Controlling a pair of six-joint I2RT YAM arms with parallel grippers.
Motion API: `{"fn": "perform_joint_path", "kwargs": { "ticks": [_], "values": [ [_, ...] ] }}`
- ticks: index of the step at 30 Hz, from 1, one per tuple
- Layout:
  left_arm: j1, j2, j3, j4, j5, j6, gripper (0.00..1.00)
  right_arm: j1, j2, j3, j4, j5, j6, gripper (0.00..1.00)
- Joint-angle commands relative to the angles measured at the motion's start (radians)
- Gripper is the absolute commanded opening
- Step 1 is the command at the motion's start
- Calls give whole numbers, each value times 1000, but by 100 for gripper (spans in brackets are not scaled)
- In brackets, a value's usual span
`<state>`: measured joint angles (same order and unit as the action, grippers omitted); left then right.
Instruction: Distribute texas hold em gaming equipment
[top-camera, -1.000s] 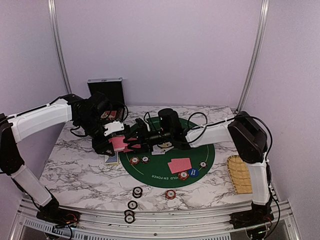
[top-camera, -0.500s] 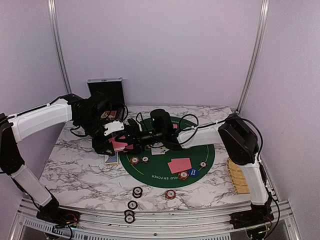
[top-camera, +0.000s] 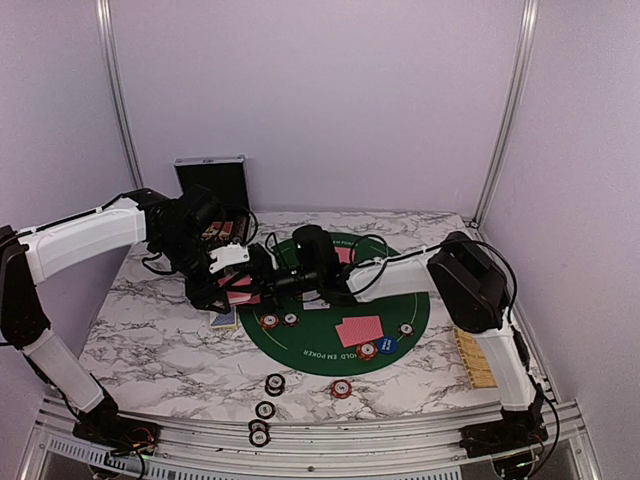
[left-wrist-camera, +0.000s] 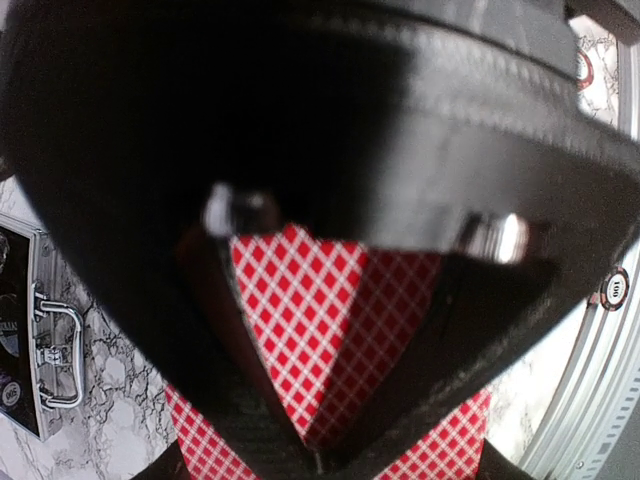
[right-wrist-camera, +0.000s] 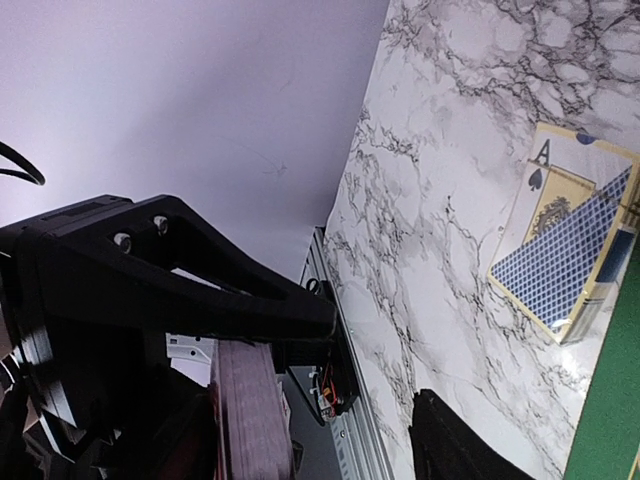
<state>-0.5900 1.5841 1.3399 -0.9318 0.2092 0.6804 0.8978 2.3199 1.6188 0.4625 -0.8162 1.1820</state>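
Observation:
My left gripper (top-camera: 225, 290) is shut on a deck of red-checked playing cards (top-camera: 241, 281), held above the table's left side; in the left wrist view the cards (left-wrist-camera: 300, 300) fill the gap where the jaws (left-wrist-camera: 320, 462) meet. My right gripper (top-camera: 262, 284) reaches left to that deck and is open. In the right wrist view the deck's edge (right-wrist-camera: 250, 420) stands between its spread fingers (right-wrist-camera: 465, 445) without touching the lower one. More red-backed cards (top-camera: 358, 330), poker chips (top-camera: 268, 321) and a blue disc (top-camera: 387, 344) lie on the green mat (top-camera: 400, 300).
Blue-backed cards with an ace of spades (right-wrist-camera: 565, 250) lie on the marble by the mat's left edge (top-camera: 225, 318). Several chips (top-camera: 274, 383) sit near the front edge. A black case (top-camera: 211, 180) stands at the back left. A bamboo tray (top-camera: 478, 360) lies behind the right arm.
The right arm has stretched further left, bringing its gripper up to the deck in the left gripper. The left arm has hardly moved.

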Motion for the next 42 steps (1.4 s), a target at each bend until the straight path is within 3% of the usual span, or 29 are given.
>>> {"fn": "perform_joint_path", "kwargs": {
  "ticks": [1,6,16,28,42],
  "values": [
    [1,-13,12,-6,24,6,0,-42,-64,-68,-121,69,-77,63],
    [1,-12,15,-5,25,7,0,-53,-108,-99,-127,60,-98,58],
    [1,-12,5,-4,18,5,0,-58,-194,-145,-56,29,-74,37],
    [1,-4,8,-2,10,5,0,-60,-232,-193,7,-18,-16,20],
    [1,-3,4,2,-6,8,0,-61,-272,-246,86,-59,64,10]
  ]
}}
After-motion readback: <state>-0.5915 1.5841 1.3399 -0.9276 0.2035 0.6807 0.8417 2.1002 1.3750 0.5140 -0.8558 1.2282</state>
